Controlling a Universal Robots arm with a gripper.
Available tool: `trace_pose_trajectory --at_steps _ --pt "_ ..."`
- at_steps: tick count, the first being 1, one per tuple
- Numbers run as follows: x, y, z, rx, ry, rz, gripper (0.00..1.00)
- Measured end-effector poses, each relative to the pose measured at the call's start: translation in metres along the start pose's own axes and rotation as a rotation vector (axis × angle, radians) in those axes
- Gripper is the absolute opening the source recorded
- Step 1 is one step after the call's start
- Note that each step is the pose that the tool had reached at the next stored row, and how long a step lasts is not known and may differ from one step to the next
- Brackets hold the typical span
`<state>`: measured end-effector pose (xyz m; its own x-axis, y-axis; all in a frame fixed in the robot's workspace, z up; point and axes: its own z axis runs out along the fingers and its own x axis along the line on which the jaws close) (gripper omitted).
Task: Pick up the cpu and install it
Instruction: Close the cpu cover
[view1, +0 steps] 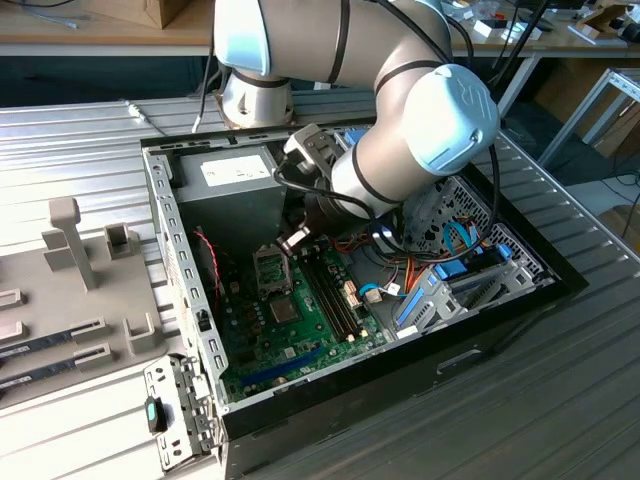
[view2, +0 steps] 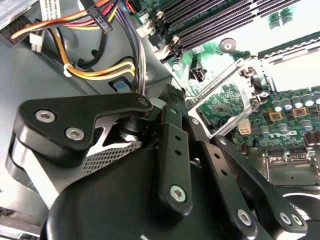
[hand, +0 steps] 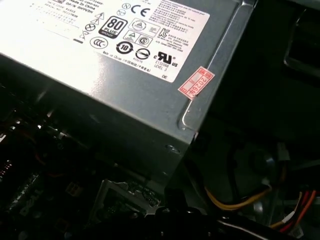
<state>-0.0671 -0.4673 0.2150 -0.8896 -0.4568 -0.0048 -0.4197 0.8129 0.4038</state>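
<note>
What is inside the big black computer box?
Inside the computer box sit a green circuit board, a grey power box and coloured wires. The robot arm covers part of the middle.

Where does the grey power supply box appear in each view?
Exterior view: the power supply sits in the case's far corner, near the arm's base.
First wrist view: it is close up, labelled face showing.
Second wrist view: cannot tell.
Shared landmark: yellow and orange wires, in both wrist views.
</note>
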Motion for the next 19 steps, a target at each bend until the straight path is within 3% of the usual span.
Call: trace_pose_trajectory --at_steps 9,19 --pt "0.0012 0.0015 -0.0096 -0.0018 0.0030 -0.009 0.11" --pt "0.0012 0.0041 -0.0158 -0.0019 0.0060 -0.016 0.11"
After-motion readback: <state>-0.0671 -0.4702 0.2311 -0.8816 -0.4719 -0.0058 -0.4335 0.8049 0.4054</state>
